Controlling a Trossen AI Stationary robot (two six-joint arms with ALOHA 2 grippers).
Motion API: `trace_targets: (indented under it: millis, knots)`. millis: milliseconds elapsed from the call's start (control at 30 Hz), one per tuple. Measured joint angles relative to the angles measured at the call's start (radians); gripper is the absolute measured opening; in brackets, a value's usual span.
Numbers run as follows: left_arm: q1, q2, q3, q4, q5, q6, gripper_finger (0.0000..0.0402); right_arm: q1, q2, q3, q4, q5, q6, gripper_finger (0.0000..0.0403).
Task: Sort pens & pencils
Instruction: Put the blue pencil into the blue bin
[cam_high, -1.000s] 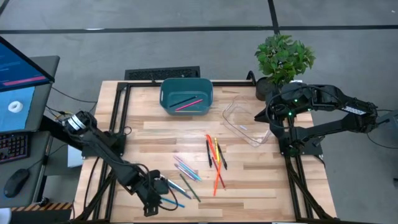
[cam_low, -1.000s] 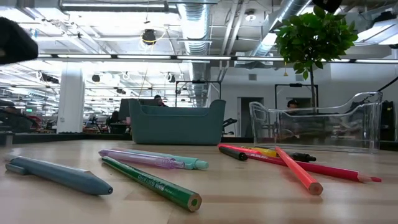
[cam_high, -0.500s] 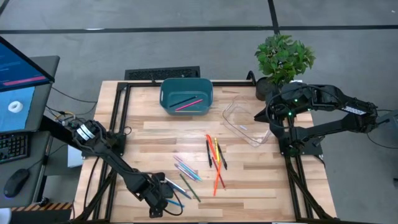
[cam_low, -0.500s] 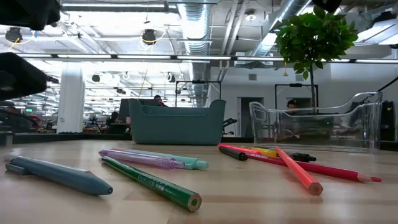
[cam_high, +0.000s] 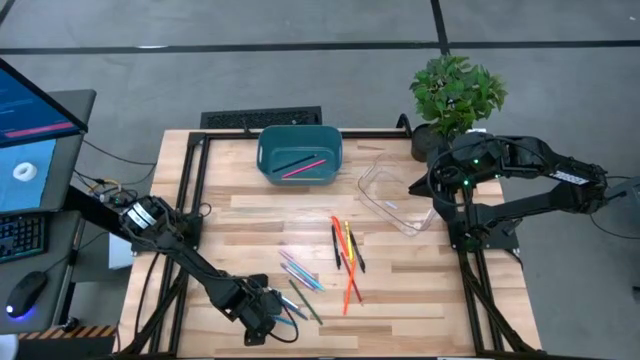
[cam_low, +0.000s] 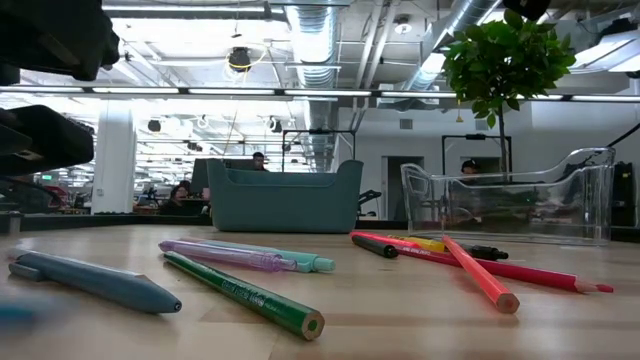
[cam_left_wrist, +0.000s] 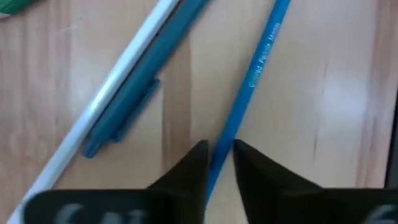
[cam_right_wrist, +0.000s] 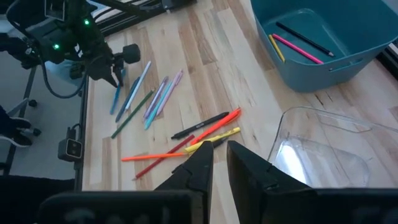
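Pens and pencils lie flat on the wooden table in two loose groups: red, orange, yellow and black ones, and teal, purple and green ones. Near the table's near left, my left gripper is shut on a blue pencil, beside a blue-grey pen. The teal bin holds a pink and a dark stick. My right gripper hovers part open over the clear tray, holding nothing. My left gripper pinches the blue pencil's shaft between its two fingertips. The fingers come from above, pointing down, one on each side, across the pencil. The pencil lies flat on the table. Its long part runs out past the fingers; the fingers hide the rest.
A potted plant stands at the far right corner behind the tray. Bare wood lies between the bin and the pen groups. A monitor and a mouse sit off the table's left side.
My left gripper has come down onto the blue pencil. In the low view its dark body now fills more of the upper left.
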Motion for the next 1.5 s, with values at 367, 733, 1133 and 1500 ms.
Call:
trace_targets:
  millis: [367, 733, 1133, 1500]
  knots:
    - [0.017, 0.006, 0.049, -0.058, 0.020, 0.008, 0.0006, 0.000, 0.000, 0.000, 0.000, 0.001, 0.000, 0.0069]
    - [0.028, -0.055, 0.218, -0.228, -0.009, -0.022, 0.0004, 0.000, 0.000, 0.000, 0.000, 0.001, -0.007, 0.0069]
    - [0.247, -0.242, 0.330, -0.523, -0.262, 0.196, 0.0004, 0.000, 0.000, 0.000, 0.013, 0.001, -0.035, 0.0069]
    - [0.715, -0.321, 0.331, -0.472, -0.356, 0.727, 0.0008, 0.000, 0.000, 0.000, 0.026, 0.001, -0.035, 0.0069]
